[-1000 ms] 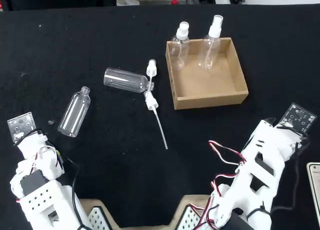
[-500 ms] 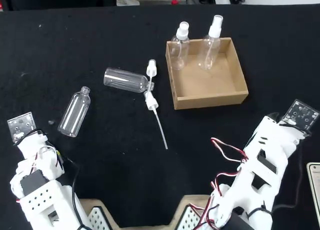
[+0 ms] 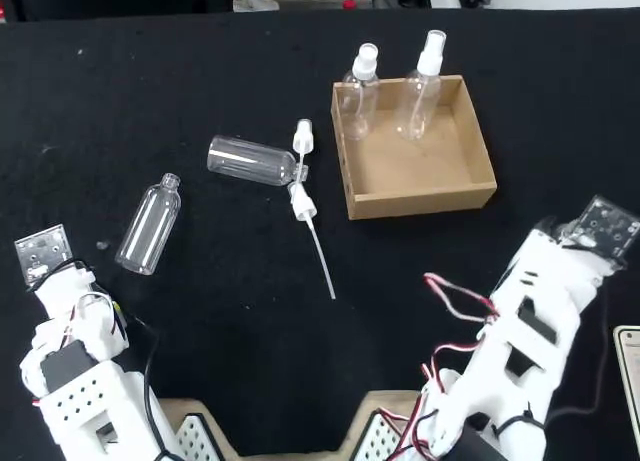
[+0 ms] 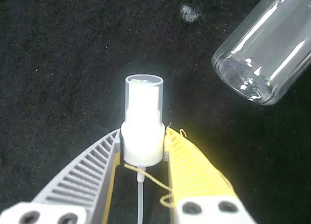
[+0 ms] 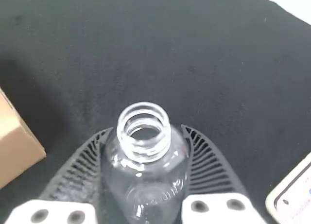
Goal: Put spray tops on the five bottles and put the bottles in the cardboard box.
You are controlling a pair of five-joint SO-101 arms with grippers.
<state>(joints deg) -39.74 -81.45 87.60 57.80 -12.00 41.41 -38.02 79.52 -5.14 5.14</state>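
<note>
**Two arms low in the frame, each holding one part; box at upper right**

In the high view the black tabletop [image 3: 120,71] reached its far edge along the top of the frame. Open cloth lay across the upper left and in the lower centre between the arms. The cardboard box [image 3: 420,198] sat at upper right, well apart from both arms.

There were five bottles. Two capped bottles [image 3: 358,96] [image 3: 420,91] stood in the box at its far wall. One open bottle [image 3: 253,161] lay left of the box, and another open bottle [image 3: 150,224] lay farther toward the lower left. The fifth bottle [image 5: 146,170] was pinched, neck uncapped, between the right jaws.

There were five spray tops. Two were on the boxed bottles. Two loose spray tops [image 3: 303,138] [image 3: 303,203] lay between the nearer bottle and the box. The last spray top [image 4: 142,102] was pinched by the left jaws.

The left arm [image 3: 70,381] sat at lower left and the right arm [image 3: 530,341] at lower right, slanting toward the right edge.
</note>
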